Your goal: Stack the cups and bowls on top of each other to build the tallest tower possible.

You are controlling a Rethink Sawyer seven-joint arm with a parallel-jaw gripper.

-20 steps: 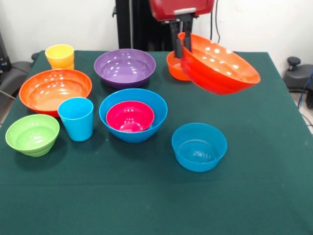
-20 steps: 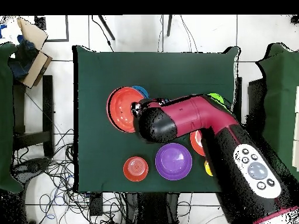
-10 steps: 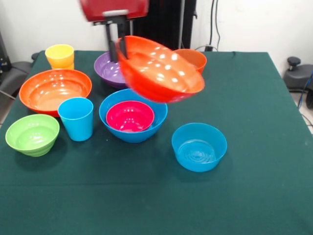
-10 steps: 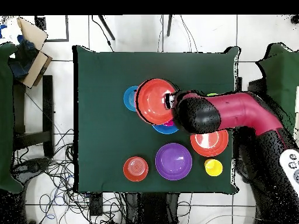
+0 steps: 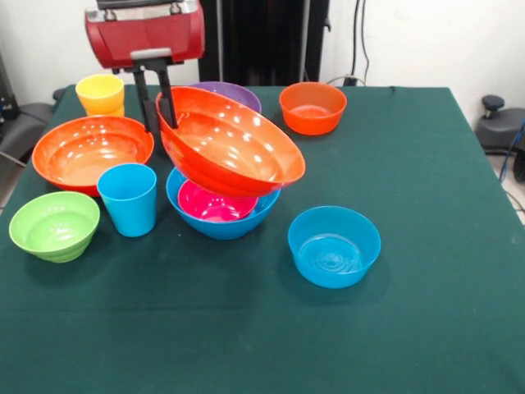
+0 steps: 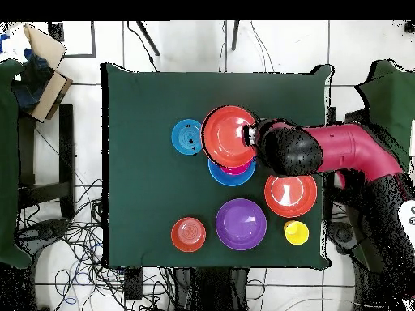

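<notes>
My gripper (image 5: 160, 119) is shut on the rim of a large orange bowl (image 5: 234, 146), which hangs tilted just above the large blue bowl (image 5: 225, 222) holding the magenta bowl (image 5: 212, 205). From overhead, the held orange bowl (image 6: 227, 136) covers most of the large blue bowl (image 6: 225, 172). On the table stand the sky blue cup (image 5: 129, 197), the yellow cup (image 5: 100, 93), a second large orange bowl (image 5: 92, 150), the lime bowl (image 5: 53, 224), the medium blue bowl (image 5: 334, 245), the small orange bowl (image 5: 312, 107) and the purple bowl (image 5: 230, 89), half hidden behind the held one.
The green cloth table (image 5: 426, 328) has open room along its front and right side. Seen from above, the red arm (image 6: 340, 154) reaches over the table's right part and hides the blue cup and lime bowl. A cardboard box (image 6: 40, 65) sits off the table.
The gripper has carried the large orange bowl leftward in the front view, from near the small orange bowl to just over the blue and magenta bowls, and lowered it.
</notes>
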